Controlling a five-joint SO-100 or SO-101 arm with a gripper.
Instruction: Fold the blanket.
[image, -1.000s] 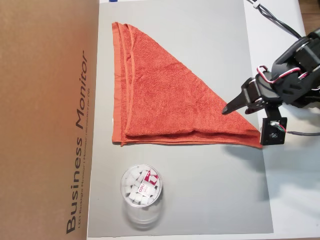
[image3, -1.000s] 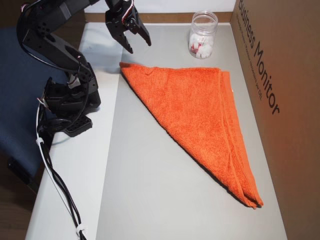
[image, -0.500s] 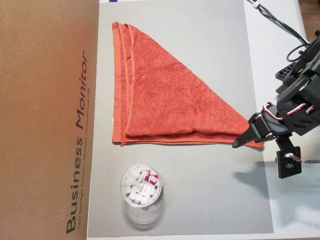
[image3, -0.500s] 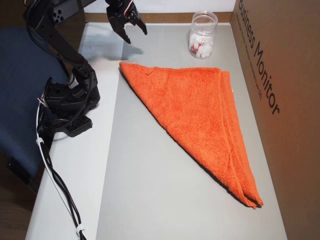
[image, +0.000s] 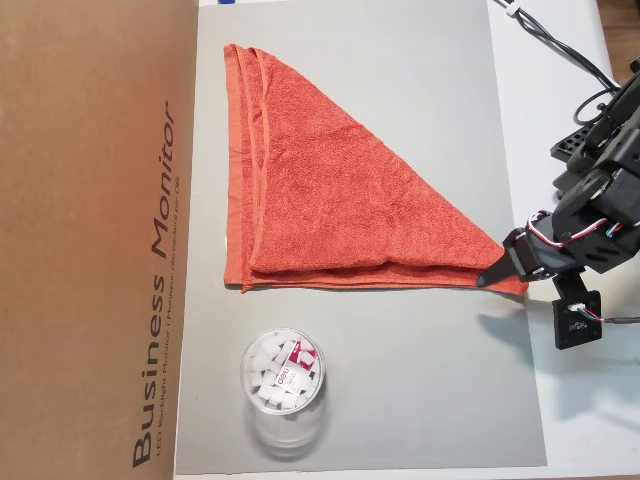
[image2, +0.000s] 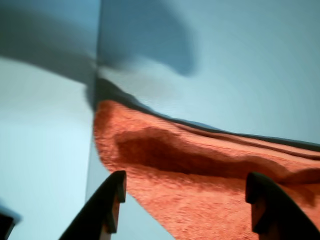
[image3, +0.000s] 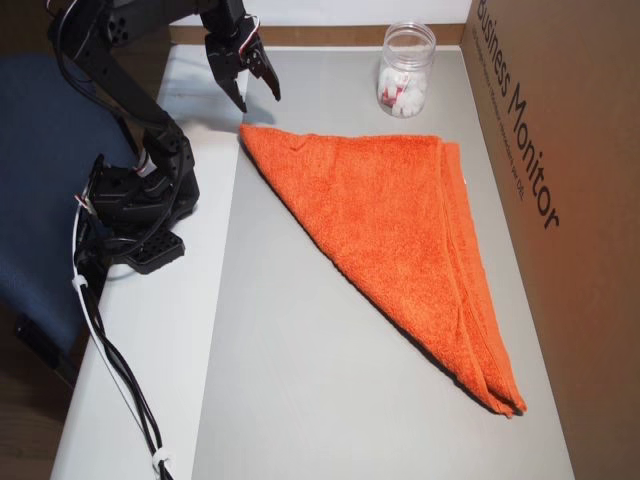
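Note:
The blanket (image: 320, 200) is an orange-red terry towel folded into a triangle on the grey mat (image: 400, 380). Its long hem side runs beside the cardboard box, and one sharp corner points at the arm. My gripper (image: 495, 279) hovers at that corner with its jaws open. In the other overhead view the gripper (image3: 256, 96) stands just beyond the tip of the blanket (image3: 400, 220). The wrist view shows both dark fingertips (image2: 114, 192) spread wide over the blanket's corner (image2: 210, 170), with nothing held between them.
A clear tub (image: 283, 375) of white pieces stands on the mat beside the blanket, also seen in the other overhead view (image3: 405, 75). A tall cardboard box (image: 90, 240) borders the mat. The arm's base (image3: 140, 200) and its cables sit on the white table by a blue chair (image3: 35, 200).
The gripper has swung from over the blanket's slanted edge to its pointed corner at the mat's edge, staying open. The blanket has not moved.

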